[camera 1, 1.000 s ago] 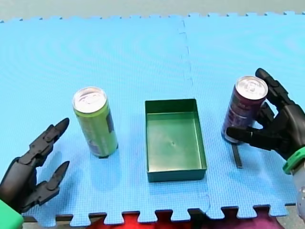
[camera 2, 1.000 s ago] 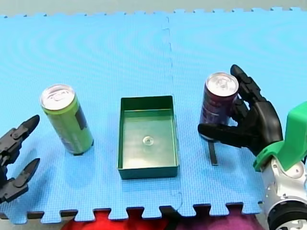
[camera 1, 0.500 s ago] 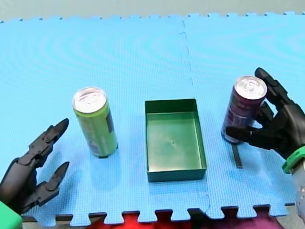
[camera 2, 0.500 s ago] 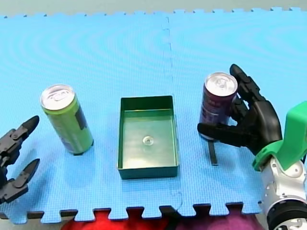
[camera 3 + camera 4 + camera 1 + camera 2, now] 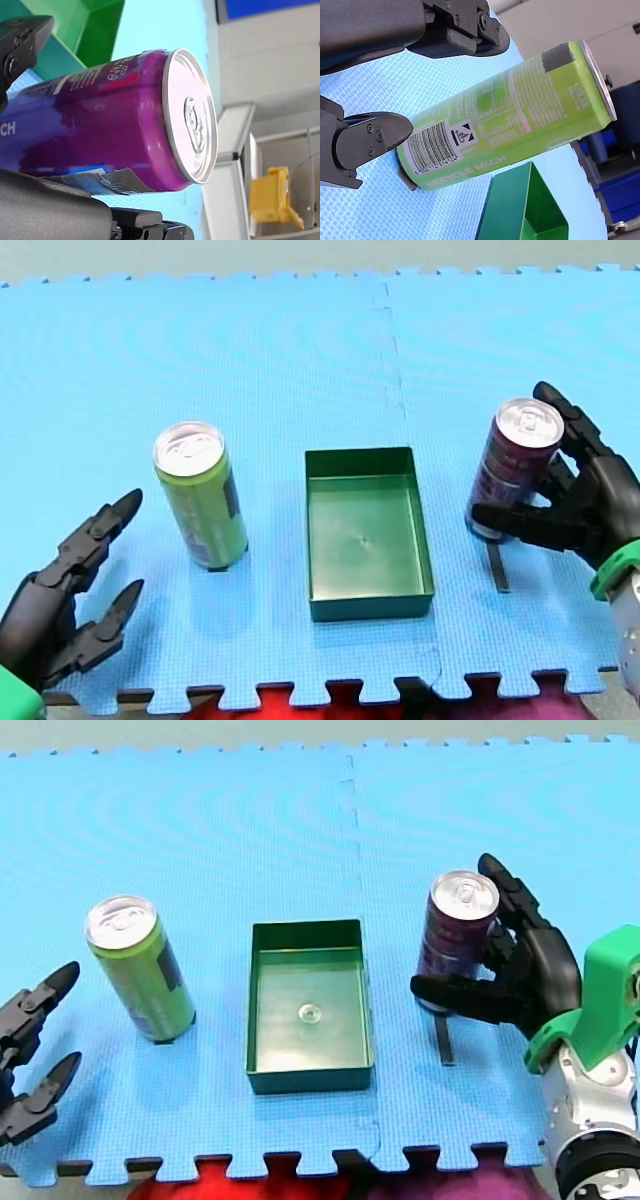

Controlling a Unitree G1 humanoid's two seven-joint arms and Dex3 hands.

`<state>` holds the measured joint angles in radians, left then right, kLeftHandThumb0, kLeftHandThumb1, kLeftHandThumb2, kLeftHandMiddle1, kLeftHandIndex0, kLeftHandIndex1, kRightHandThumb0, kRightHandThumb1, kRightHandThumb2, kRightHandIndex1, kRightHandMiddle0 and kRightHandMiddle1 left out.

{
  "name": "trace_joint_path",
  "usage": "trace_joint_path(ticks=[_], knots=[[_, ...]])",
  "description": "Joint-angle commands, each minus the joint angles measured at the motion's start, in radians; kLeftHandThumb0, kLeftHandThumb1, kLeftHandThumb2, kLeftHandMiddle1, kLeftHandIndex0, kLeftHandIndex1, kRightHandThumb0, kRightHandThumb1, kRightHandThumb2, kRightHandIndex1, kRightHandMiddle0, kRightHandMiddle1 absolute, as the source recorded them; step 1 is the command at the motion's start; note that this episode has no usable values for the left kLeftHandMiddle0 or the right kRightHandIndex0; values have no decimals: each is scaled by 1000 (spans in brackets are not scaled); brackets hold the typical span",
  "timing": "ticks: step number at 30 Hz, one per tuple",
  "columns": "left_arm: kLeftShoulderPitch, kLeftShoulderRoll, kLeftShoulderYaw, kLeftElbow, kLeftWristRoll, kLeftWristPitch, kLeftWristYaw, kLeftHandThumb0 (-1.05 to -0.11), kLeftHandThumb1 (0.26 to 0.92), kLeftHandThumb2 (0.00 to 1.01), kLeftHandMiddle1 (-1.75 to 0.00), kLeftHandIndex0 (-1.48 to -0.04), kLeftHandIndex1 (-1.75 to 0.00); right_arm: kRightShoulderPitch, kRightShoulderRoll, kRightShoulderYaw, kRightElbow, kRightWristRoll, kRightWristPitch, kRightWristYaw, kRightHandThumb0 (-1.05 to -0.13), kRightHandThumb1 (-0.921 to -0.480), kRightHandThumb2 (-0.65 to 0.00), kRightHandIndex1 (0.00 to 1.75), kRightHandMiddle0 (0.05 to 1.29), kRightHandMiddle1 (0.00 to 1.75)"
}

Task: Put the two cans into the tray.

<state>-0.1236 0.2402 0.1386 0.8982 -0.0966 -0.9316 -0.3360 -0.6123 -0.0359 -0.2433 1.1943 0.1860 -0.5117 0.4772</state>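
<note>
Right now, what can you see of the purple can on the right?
The slim purple metal can stands upright on the blue foam mat, right of the green rectangular tray, apart from it. Silver lid, pull tab unopened; white print and a grey tape patch on its side. The right hand wraps it: thumb across the lower front, fingers behind. The left hand is at the mat's near left corner.

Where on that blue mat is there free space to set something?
The far half of the mat, beyond cans and tray, is bare; so is the gap between green can and tray. Crowded: right side, where the right hand grips the purple can, and near-left corner, with the left hand.
</note>
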Motion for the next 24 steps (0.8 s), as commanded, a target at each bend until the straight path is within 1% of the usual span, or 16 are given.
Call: trace_joint_path(ticks=[1, 7, 16, 24], knots=[[3, 7, 4, -4, -3, 1, -1, -1048, 921, 630, 0, -265, -4, -5, -5, -1, 2, -2, -6, -4, -344, -615, -2, 0, 142, 3], [3, 12, 4, -5, -2, 1, -6, -1048, 921, 652, 0, -268, -4, -7, -5, -3, 8, -2, -7, -7, -346, -617, -1, 0, 146, 3], [3, 14, 6, -4, -7, 2, -16, -1048, 921, 672, -2, -271, -4, -11, -5, -7, 9, 0, -7, -7, -344, -618, -1, 0, 150, 2], [6, 15, 7, -14, -2, 16, -8, -1048, 921, 691, -5, -282, -8, -19, -6, -9, 14, -1, -7, -9, -342, -622, -1, 1, 155, 2]])
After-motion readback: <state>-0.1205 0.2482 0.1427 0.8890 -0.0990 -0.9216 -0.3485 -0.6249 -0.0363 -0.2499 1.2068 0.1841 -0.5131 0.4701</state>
